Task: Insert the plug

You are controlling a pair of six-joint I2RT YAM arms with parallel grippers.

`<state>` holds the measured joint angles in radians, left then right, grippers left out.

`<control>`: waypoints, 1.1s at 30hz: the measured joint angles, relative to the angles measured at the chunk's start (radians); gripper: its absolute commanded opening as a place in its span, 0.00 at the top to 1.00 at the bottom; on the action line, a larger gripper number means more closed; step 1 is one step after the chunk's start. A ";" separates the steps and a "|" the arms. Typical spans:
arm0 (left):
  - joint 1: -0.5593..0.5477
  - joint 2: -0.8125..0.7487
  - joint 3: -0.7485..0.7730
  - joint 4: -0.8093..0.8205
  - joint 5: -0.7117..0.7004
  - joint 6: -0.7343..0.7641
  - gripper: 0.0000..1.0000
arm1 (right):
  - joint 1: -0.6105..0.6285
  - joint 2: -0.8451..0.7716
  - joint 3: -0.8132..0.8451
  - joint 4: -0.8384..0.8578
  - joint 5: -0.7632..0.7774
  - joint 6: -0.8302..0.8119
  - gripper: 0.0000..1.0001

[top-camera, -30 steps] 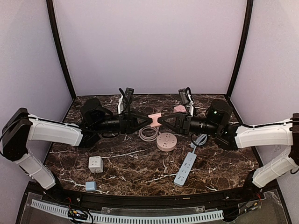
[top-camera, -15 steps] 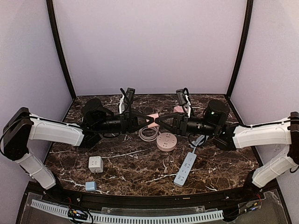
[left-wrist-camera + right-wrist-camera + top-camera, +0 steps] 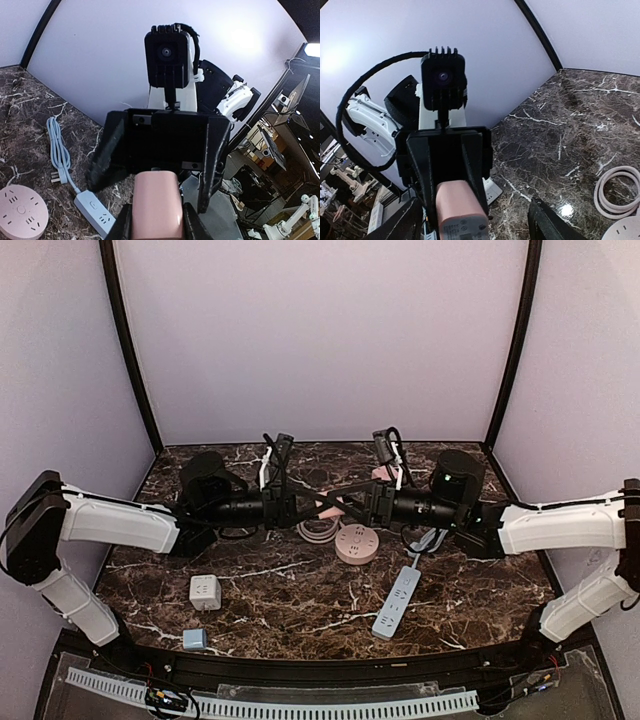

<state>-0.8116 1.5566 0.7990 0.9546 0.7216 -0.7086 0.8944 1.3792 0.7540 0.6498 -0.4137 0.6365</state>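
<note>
Jaws of the left gripper (image 3: 157,220) are clamped on a pink rectangular plastic plug (image 3: 157,197), which is held in the air above the middle of the dark marble table (image 3: 300,605). Jaws of the right gripper (image 3: 477,220) are spread wide, one on each side of the plug's far end, and no contact with it can be made out. The two grippers are seen nose to nose in the top view. A round pink socket hub (image 3: 357,543) lies at 5 o'clock from the plug, with a coiled pink cable (image 3: 312,530) just beside it at 10 o'clock. A light blue power strip (image 3: 397,602) is found further out at 5 o'clock. A white cube adapter (image 3: 205,591) and a small blue cube (image 3: 194,639) sit at 7 o'clock.
</note>
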 measured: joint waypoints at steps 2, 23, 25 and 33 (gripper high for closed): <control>-0.004 -0.021 0.004 -0.090 -0.022 0.038 0.99 | 0.001 -0.002 0.011 -0.054 0.042 -0.012 0.17; -0.005 0.028 0.397 -0.937 -0.381 0.280 0.99 | 0.000 -0.113 0.008 -0.468 0.553 0.021 0.02; -0.005 0.069 0.449 -1.017 -0.412 0.289 0.99 | 0.001 -0.090 0.022 -0.513 0.596 0.079 0.01; -0.023 0.238 0.676 -1.312 -0.534 0.326 0.99 | 0.000 -0.183 -0.031 -0.586 0.724 0.249 0.01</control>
<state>-0.8345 1.7943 1.4746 -0.3576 0.1875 -0.3824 0.8948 1.1961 0.7227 0.0639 0.3103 0.8856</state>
